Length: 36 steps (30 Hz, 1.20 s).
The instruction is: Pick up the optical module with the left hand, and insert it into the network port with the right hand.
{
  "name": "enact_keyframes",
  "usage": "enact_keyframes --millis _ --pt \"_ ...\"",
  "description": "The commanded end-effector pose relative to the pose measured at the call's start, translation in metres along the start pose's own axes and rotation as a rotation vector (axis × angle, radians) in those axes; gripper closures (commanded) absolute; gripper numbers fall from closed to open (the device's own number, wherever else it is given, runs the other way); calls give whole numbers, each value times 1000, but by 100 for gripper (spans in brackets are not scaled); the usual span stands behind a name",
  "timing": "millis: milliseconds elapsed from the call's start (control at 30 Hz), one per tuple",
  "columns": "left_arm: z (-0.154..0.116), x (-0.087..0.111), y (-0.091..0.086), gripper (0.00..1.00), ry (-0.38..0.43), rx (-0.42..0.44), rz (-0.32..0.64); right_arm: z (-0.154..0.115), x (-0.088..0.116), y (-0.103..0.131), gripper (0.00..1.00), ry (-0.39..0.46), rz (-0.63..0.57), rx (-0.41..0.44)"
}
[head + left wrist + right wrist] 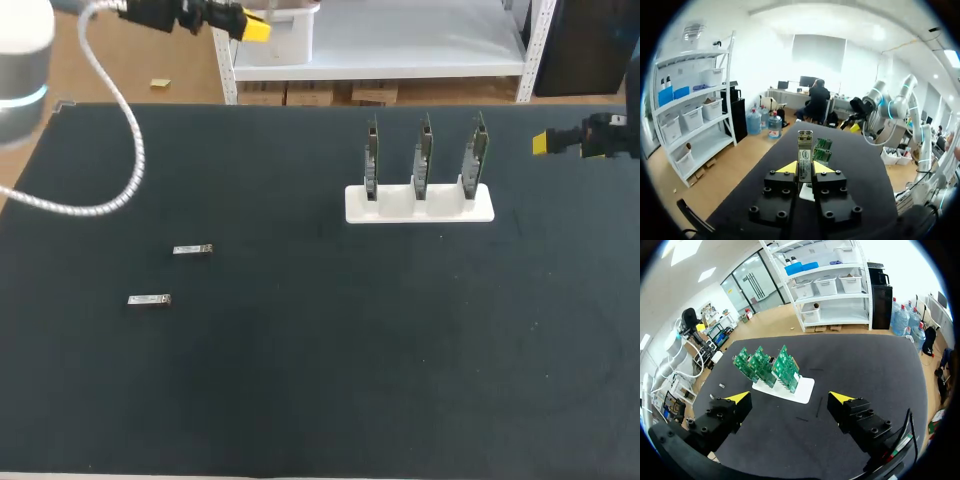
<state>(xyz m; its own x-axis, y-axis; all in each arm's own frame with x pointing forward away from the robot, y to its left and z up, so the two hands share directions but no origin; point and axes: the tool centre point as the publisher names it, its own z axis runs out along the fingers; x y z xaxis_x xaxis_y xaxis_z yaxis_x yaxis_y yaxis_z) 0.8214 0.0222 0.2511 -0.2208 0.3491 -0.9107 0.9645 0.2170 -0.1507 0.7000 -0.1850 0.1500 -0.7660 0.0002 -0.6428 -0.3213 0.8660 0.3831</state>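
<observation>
At eleven o'clock our left claw [805, 168] pinches the seemingly light, stiff optical module [804, 145] by its flat sides; our right claw [790, 399] gapes empty.

In the head view my left arm [22, 60] is running off the upper corner. Whatever my left gripper [245, 25] is gripping is showing too small there to make out. My right gripper [548, 142] is poking in at the side edge, with most of its arm cut off.

In the left wrist view the optical module [804, 147] is hiding its lower end between my fingers [788, 167]. It is also covering part of the green cards [823, 150]. The loose modules [192, 249] on the table are showing too small for detail.
</observation>
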Motion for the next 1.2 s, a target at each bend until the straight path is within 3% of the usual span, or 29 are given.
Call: enact_keyframes --millis 33,367,533,1200 --pt "18 6 2 100 -231 52 -9 0 0 0 0 0 0 0" --pt "50 -4 -8 100 -260 98 -12 0 0 0 0 0 0 0" --pt "65 -11 -20 100 -274 127 40 0 0 0 0 0 0 0" --pt "114 -13 -52 100 -314 244 95 0 0 0 0 0 0 0"
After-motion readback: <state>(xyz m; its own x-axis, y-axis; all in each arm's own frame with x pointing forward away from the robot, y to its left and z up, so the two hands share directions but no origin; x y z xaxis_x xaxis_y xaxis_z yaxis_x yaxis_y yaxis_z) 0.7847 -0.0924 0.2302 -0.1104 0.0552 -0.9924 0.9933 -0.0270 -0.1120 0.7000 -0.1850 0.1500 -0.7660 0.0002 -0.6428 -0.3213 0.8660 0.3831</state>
